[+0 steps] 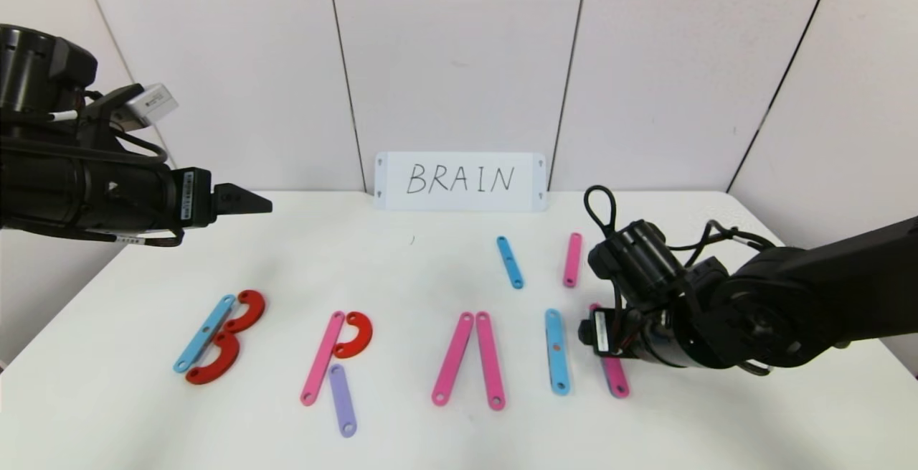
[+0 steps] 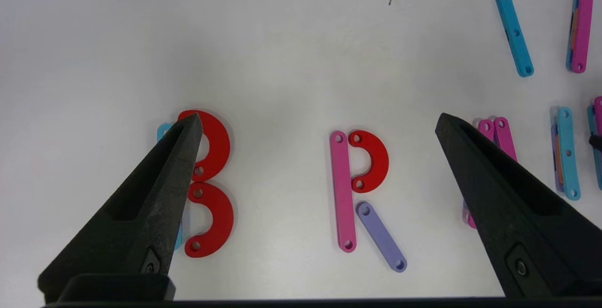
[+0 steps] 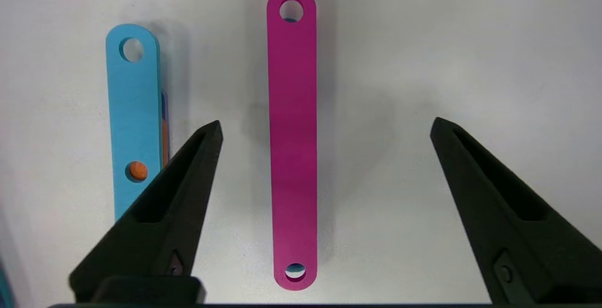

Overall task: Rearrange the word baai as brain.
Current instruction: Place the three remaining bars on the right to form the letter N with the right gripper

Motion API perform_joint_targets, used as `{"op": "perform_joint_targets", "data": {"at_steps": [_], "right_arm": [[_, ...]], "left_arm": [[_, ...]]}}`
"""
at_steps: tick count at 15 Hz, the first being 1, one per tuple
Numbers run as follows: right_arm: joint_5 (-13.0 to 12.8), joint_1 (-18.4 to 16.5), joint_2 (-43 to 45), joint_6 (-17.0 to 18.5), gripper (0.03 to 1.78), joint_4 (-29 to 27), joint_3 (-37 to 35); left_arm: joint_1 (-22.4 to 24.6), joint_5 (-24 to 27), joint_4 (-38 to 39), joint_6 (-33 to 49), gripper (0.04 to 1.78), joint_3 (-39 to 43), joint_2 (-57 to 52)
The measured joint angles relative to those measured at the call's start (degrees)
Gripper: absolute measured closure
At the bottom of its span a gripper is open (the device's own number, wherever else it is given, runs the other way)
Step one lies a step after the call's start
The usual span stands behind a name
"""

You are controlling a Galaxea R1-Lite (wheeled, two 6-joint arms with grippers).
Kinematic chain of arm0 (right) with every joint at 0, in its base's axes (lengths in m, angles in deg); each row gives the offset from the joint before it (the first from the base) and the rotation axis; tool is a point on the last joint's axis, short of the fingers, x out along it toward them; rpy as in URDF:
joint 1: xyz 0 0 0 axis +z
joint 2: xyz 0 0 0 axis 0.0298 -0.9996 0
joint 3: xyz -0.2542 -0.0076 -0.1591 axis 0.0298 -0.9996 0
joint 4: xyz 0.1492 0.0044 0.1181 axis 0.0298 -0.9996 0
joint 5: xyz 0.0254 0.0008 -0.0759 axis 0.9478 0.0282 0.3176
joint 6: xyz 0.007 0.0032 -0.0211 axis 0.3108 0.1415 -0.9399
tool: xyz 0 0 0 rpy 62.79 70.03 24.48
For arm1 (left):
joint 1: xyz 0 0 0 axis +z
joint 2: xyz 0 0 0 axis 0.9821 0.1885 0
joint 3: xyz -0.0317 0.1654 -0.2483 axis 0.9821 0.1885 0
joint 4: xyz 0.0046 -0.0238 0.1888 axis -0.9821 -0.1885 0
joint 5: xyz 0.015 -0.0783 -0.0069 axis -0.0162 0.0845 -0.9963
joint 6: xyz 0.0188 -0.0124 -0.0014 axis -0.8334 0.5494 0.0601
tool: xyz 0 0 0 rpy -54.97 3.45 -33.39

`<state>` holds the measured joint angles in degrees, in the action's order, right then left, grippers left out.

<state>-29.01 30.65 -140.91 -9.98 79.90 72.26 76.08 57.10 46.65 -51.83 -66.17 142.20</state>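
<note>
Pink flat plastic bar [image 3: 291,138] lies on the white table [image 1: 430,269] between our right gripper [image 3: 324,129] jaws, spread wide, nothing held. We'd lift straight up, avoiding the neighbouring blue bar [image 3: 134,110]. Left gripper [image 2: 320,124] hangs wide, idle.

On the white bench [image 1: 430,255], a row of large letters made of flat plastic bars [image 1: 344,351] runs from nine o'clock to three o'clock: a blue bar with two red C-shaped pieces, then a pink bar with a red curve and a purple bar, two leaning pink bars, a blue bar. The right gripper [image 1: 609,344] hovers low at four o'clock over a pink bar. At twelve o'clock a white card with handwritten BRAIN [image 1: 460,181] stands. The left gripper [image 1: 247,202] hangs at ten o'clock.
</note>
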Motion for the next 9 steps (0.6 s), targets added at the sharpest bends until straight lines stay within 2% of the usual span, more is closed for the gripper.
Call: {"op": "perform_joint_targets", "data": {"at_steps": [2,4,6,9], "right_arm": [[0.0,-0.7,0.9,-0.7,0.1,-0.1,1.5],[-0.1,-1.5,1.9,-2.1,0.07,-0.5,4.6],[0.0,-1.9,2.4,-5.6,0.07,-0.4,8.3],[0.8,-2.1,1.2,-13.8,0.07,0.0,15.5]], "left_arm": [[0.0,0.0,0.0,0.0,0.09,0.0,-0.1],[0.0,0.0,0.0,0.0,0.09,0.0,-0.1],[0.0,0.0,0.0,0.0,0.09,0.0,-0.2],[0.0,0.0,0.0,0.0,0.09,0.0,-0.2]]}}
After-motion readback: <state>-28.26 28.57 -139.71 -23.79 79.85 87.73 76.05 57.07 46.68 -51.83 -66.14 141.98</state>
